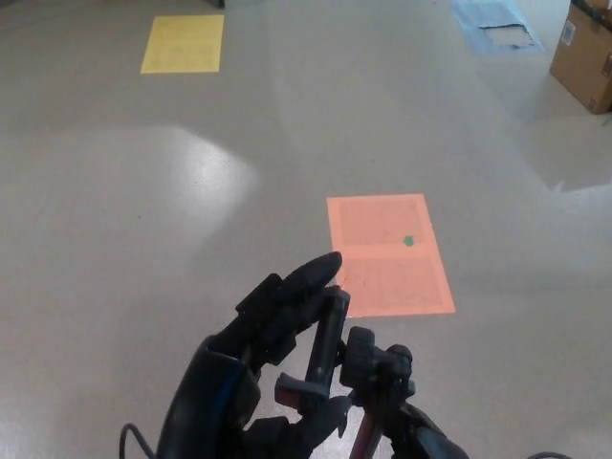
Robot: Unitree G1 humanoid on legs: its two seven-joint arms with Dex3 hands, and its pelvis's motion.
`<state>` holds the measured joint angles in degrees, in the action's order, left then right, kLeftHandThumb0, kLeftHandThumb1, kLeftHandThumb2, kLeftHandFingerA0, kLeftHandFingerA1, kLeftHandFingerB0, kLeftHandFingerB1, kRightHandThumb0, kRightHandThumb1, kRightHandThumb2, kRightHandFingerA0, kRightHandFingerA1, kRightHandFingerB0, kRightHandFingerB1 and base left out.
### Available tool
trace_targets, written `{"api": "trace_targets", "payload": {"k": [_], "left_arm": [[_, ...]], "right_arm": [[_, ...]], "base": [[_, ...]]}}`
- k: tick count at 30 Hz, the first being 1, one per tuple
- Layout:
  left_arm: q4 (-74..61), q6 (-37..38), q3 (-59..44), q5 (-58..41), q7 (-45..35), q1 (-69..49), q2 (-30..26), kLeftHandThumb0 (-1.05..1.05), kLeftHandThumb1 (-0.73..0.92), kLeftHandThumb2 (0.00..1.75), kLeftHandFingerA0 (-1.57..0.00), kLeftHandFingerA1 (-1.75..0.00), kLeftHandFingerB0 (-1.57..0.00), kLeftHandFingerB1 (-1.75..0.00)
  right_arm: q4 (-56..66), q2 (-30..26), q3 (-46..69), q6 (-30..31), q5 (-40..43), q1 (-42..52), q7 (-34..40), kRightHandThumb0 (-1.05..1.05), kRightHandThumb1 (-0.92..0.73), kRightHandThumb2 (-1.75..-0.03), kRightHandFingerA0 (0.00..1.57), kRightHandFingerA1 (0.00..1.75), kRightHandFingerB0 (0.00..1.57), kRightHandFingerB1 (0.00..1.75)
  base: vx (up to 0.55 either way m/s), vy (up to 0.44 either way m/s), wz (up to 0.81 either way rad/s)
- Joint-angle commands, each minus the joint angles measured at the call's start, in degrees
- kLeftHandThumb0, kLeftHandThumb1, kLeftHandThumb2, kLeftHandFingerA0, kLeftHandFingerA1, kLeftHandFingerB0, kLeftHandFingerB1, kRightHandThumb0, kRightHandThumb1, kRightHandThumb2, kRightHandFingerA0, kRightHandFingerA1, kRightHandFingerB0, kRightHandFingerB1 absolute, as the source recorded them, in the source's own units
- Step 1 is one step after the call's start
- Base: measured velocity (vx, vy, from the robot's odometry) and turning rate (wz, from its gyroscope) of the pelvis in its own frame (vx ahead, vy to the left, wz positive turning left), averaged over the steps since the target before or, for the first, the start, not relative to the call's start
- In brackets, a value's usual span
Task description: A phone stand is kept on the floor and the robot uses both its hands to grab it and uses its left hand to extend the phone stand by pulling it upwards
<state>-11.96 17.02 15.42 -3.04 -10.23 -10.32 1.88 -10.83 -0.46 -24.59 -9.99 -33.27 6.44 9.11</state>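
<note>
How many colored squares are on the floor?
3. A yellow square sits at the far left, a blue square at the far right by the cardboard box, and an orange square lies nearest, just beyond the phone stand. More may lie outside the view.

Just one cam, head-mounted, looking steeply down & fwd at the floor (143, 210). Left hand (251, 368) sits v close at the bottom edge; cardboard box (585, 53) far off, top right corner. No 2nd view.
</note>
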Motion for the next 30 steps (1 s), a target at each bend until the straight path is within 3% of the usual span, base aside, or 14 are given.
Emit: {"api": "trace_targets", "payload": {"k": [1, 2, 3, 4, 7, 8, 14, 15, 17, 20, 21, 27, 28, 30], "left_arm": [[1.4, -4.2, 0.8, 0.1, 0.4, -0.8, 0.2, -0.70, 0.41, 0.78, -0.23, -0.52, -0.32, -0.47], [1.6, -6.2, 1.1, 0.5, 1.5, -1.0, 1.0, -0.70, 0.41, 0.78, -0.23, -0.52, -0.32, -0.47], [1.6, -7.6, 1.3, 0.8, 2.5, -1.1, 1.7, -0.65, 0.36, 0.76, -0.44, -0.69, -0.56, -0.74], [0.4, -10.3, 2.3, 5.8, 6.3, -1.9, 3.1, -0.40, 0.44, 0.55, -0.79, -1.48, -0.80, -1.66], [-0.3, -11.6, 2.8, 8.1, 8.0, -2.2, 3.7, -0.40, 0.44, 0.55, -0.79, -1.48, -0.80, -1.66], [-1.3, -13.6, 3.7, 8.8, 10.1, -3.2, 5.4, -0.14, 0.57, 0.60, -1.05, -1.75, -0.90, -1.75], [-4.3, -18.5, 5.5, 8.2, 13.2, -5.7, 9.4, -0.08, 0.52, 0.64, -1.07, -1.75, -0.89, -1.75], [-5.5, -19.1, 5.8, 8.7, 13.1, -5.6, 9.3, -0.18, 0.39, 0.80, -1.34, -1.52, -1.17, -1.44], [-6.1, -19.0, 6.1, 10.8, 13.3, -5.3, 8.9, -0.18, 0.39, 0.80, -1.34, -1.52, -1.17, -1.44], [-7.3, -19.4, 6.5, 11.4, 13.2, -5.0, 8.4, -0.09, 0.50, 0.68, -1.05, -1.75, -0.89, -1.75], [-7.9, -19.0, 6.8, 11.7, 13.1, -4.1, 8.6, -0.18, 0.40, 0.82, -1.37, -1.55, -1.18, -1.47], [-9.5, -19.6, 7.8, 11.7, 13.3, -3.5, 8.5, -0.21, 0.38, 0.83, -1.35, -1.51, -1.17, -1.43], [-11.0, -19.9, 8.3, 11.9, 13.1, -3.0, 8.5, -0.11, 0.49, 0.68, -1.03, -1.75, -0.87, -1.75], [-15.3, -21.8, 9.7, 12.8, 12.8, -1.7, 8.6, -0.10, 0.51, 0.64, -1.03, -1.75, -0.85, -1.75]], "right_arm": [[-2.6, 0.7, 0.3, -4.2, 2.4, -0.5, 2.8, -0.39, -0.69, -0.55, 0.20, 1.18, 0.22, 0.88], [-4.8, 2.2, 1.5, -8.3, 5.3, -0.6, 4.9, -0.39, -0.69, -0.55, 0.20, 1.18, 0.22, 0.88], [-6.8, 2.7, 1.7, -10.2, 4.4, -1.2, 8.1, -0.28, -0.74, -0.60, 0.33, 1.24, 0.38, 0.91], [-8.0, 4.0, 2.1, -9.9, 3.3, -1.6, 10.9, -0.35, -0.74, -0.91, 1.29, 1.59, 0.71, 1.23], [-8.9, 4.6, 2.4, -10.2, 3.0, -1.9, 12.1, -0.35, -0.74, -0.91, 1.29, 1.59, 0.71, 1.23], [-7.8, 5.1, 2.5, -9.0, 3.4, -1.3, 11.5, -0.10, -0.85, -0.82, 1.27, 1.75, 1.03, 1.75], [-5.3, 6.3, 3.4, -6.8, 5.7, 0.2, 9.9, -0.20, -0.82, -0.80, 1.27, 1.75, 1.02, 1.75], [-4.9, 6.9, 3.9, -5.9, 5.9, 0.6, 10.5, -0.19, -0.82, -0.78, 1.26, 1.75, 1.00, 1.75], [-4.9, 7.2, 4.2, -5.7, 6.2, 0.7, 10.8, -0.19, -0.82, -0.78, 1.26, 1.75, 1.00, 1.75], [-5.4, 7.3, 4.3, -6.8, 6.1, 0.5, 11.0, -0.18, -0.85, -0.79, 1.26, 1.75, 0.98, 1.75], [-6.1, 7.3, 4.3, -7.1, 4.9, 0.0, 12.5, -0.17, -0.87, -0.77, 1.22, 1.75, 0.93, 1.75], [-7.1, 7.5, 4.1, -7.7, 4.2, -0.5, 14.0, -0.14, -0.87, -0.79, 1.23, 1.75, 0.94, 1.75], [-7.2, 7.6, 4.0, -7.3, 4.2, -0.4, 13.9, -0.15, -0.87, -0.80, 1.24, 1.75, 0.96, 1.75], [-6.9, 7.6, 3.7, -5.6, 3.4, 0.2, 14.1, -0.17, -0.86, -0.80, 1.24, 1.75, 0.95, 1.75]], "base": [[0.00, 0.000, 0.00], [0.00, 0.000, 0.00], [0.00, 0.000, 0.00], [0.00, 0.000, 0.00], [0.00, 0.000, 0.00], [0.00, 0.000, 0.00], [0.00, 0.000, 0.00], [0.00, 0.000, 0.00], [0.00, 0.000, 0.00], [0.00, 0.000, 0.00], [0.00, 0.000, 0.00], [0.00, 0.000, 0.00], [0.00, 0.000, 0.00], [0.00, 0.000, 0.00]]}}
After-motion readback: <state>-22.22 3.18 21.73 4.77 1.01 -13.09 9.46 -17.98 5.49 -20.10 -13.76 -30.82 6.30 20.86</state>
